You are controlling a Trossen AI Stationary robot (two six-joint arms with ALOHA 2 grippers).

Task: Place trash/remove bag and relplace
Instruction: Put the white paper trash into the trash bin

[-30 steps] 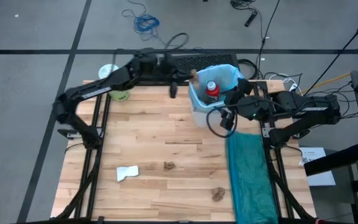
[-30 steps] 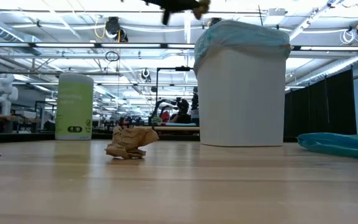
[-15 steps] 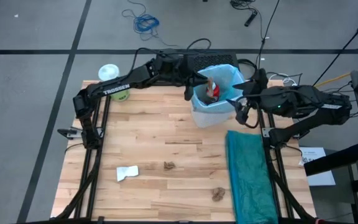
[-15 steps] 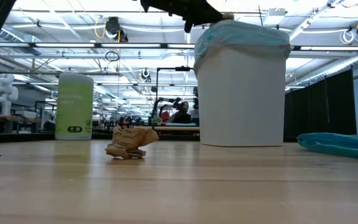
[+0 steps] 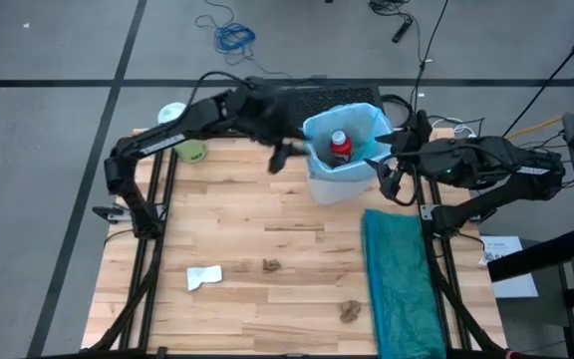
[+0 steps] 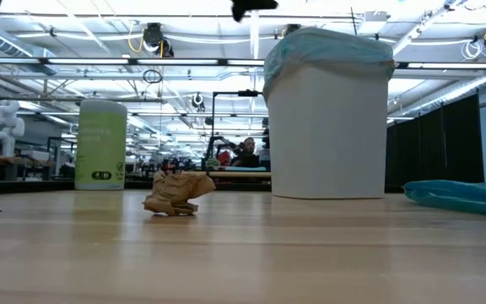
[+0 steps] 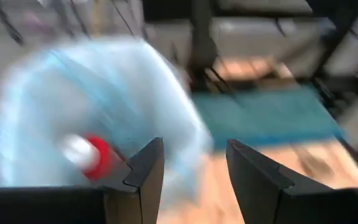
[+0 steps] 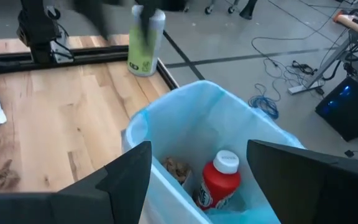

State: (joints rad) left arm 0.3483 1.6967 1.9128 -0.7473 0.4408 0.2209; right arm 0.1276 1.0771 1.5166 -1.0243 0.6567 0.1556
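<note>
**Bin part-filled, scraps left on the worktop**

The worktop [image 5: 267, 214] is seen from above with the white wastebasket [image 6: 327, 127] standing at its far edge, lined with the light blue bag [image 5: 365, 125]. A darker teal bag [image 5: 399, 284] lies flat along the right side. Inside the liner a red white-capped container [image 8: 219, 180] stands upright beside a brown paper wad [image 8: 178, 168].

The left hand [image 5: 279, 157] is held just beside the bin's left rim, above the worktop; its fingers are parted and nothing is held between them. The right hand [image 8: 197, 171] hovers above the bin's right side, its fingers spread wide and empty.

Trash remains out: a white scrap [image 5: 204, 276] and two brown wads [image 5: 271, 265], [image 5: 349, 311] lie well apart from the bin, toward the near edge. A green bottle [image 6: 100, 143] stands at the far left corner.

Risks are judged as follows: the thin liner could be snagged by either hand working close to the rim, and the light bin could be tipped or pushed; the small wads could be nudged away instead of gripped
</note>
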